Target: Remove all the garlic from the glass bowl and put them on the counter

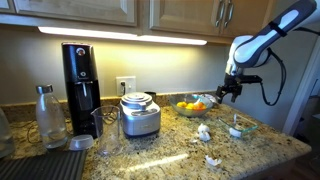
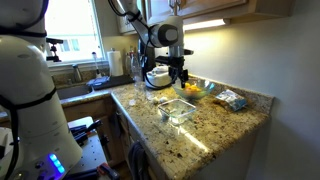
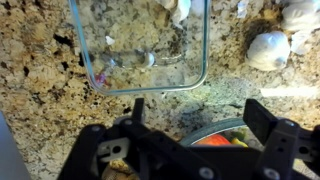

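Notably (wrist view only), flecks [image 3: 150,60] lie inside glass bowl [image 3: 205,50]; hand [image 3: 195,115] spread.

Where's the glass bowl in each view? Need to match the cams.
In an exterior view: glass bowl at lower right.
In an exterior view: glass bowl near centre.
Wrist view: glass bowl at top centre, cut off by the top edge.
Shared landmark: fruit bowl, close by in all three.

white, rounded arm [image 1: 268,36] with dark joints, looping black cable [image 1: 279,80], black two-fingered hand [image 1: 230,95].
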You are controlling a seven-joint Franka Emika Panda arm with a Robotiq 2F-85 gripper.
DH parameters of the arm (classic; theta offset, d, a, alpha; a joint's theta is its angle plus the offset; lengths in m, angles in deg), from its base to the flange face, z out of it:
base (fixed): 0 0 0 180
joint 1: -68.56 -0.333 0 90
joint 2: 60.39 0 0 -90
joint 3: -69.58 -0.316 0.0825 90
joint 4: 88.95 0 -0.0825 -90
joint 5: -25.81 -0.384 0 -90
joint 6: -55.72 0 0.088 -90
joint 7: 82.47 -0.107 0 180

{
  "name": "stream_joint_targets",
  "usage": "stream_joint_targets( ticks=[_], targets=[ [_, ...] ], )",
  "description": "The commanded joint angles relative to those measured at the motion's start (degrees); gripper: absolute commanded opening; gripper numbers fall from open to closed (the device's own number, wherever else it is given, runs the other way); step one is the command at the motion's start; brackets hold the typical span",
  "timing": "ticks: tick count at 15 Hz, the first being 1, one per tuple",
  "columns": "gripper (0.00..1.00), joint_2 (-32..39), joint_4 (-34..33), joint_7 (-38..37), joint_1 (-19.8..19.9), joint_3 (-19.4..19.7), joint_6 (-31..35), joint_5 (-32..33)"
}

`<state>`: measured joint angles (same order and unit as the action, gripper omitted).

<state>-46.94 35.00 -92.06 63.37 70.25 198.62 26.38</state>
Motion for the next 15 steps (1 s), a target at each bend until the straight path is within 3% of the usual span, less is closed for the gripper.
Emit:
stream_joint_targets(
  ticks=[1,3,10,15],
  targets=[
    [1.00,-5.8,6.0,10.3,3.7,-2.0,0.6,-5.7],
    [1.00,-6.1,7.0,13.5,4.1,-1.9,-0.1,-6.9],
    [1.00,-3.6,11.0,13.8,4.1,-0.2,1.1,-1.1],
    [1.00,-1.6,13.3,19.4,5.8,-0.4,7.1,-1.6]
  ],
)
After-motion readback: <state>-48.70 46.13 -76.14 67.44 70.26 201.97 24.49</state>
